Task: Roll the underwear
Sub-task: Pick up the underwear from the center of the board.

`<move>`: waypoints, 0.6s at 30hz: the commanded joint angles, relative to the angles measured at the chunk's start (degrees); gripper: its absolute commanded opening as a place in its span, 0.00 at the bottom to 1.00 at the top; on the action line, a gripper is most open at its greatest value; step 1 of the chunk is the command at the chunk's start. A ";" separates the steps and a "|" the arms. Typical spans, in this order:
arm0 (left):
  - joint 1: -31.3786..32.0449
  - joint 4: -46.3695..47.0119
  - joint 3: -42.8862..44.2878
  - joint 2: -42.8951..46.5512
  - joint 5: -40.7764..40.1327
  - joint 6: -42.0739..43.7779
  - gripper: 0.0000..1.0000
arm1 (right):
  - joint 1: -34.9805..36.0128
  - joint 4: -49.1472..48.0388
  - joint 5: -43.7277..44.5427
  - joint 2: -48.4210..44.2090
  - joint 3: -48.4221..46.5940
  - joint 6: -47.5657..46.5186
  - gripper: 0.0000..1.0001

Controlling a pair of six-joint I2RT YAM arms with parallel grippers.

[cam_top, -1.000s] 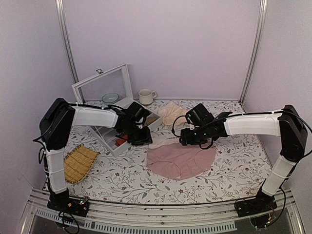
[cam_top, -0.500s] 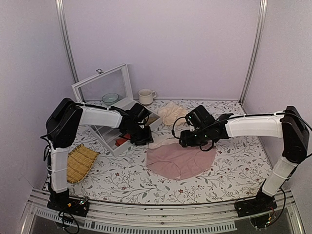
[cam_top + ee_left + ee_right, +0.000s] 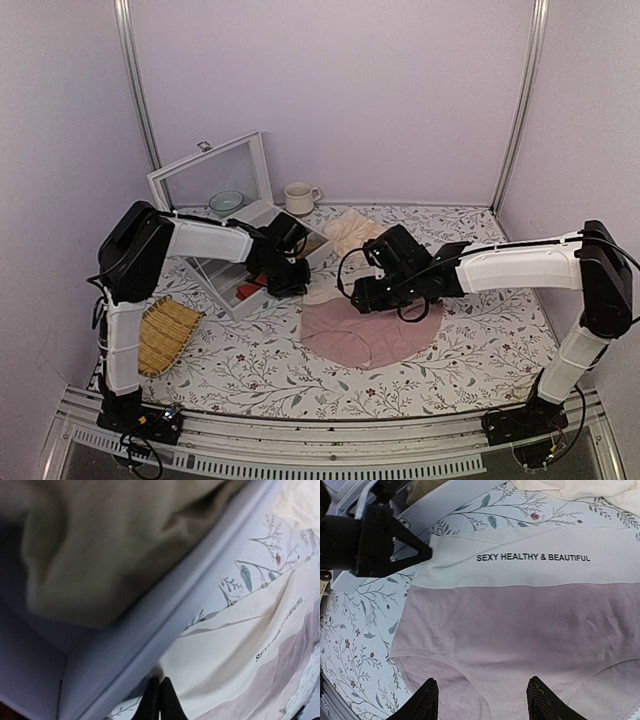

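The underwear lies flat on the floral tablecloth, dusty pink with a cream waistband that carries dark text. My left gripper sits at the waistband's left corner beside the white box. Its jaws are shut, pinching the cream corner. In the right wrist view the left gripper touches that same corner with its tip. My right gripper hovers over the pink fabric, jaws open wide with nothing between the fingers.
A white box with a raised glass lid stands at the back left, its wall right next to the left fingers, with a red bundle inside. A beige cloth, a cup, a bowl and a wicker tray lie around.
The left gripper's jaws have closed on the waistband corner. The right arm has shifted left and lower over the underwear, staying open.
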State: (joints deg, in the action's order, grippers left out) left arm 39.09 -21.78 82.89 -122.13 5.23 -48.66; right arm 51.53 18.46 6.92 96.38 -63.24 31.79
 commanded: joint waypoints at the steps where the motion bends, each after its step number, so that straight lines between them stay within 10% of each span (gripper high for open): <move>1: -0.65 -0.16 -0.74 -1.86 -0.76 0.24 0.00 | 4.10 -3.72 0.64 -2.22 -0.56 0.36 0.60; 18: -0.70 4.75 -6.63 2.46 0.76 3.20 0.00 | 14.10 -7.91 0.21 15.19 -12.83 -1.97 0.42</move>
State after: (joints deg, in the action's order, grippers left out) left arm 38.92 -16.14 79.13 -121.12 5.69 -46.68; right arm 64.86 11.97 7.53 105.47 -73.84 30.33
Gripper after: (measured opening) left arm 0.003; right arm 0.427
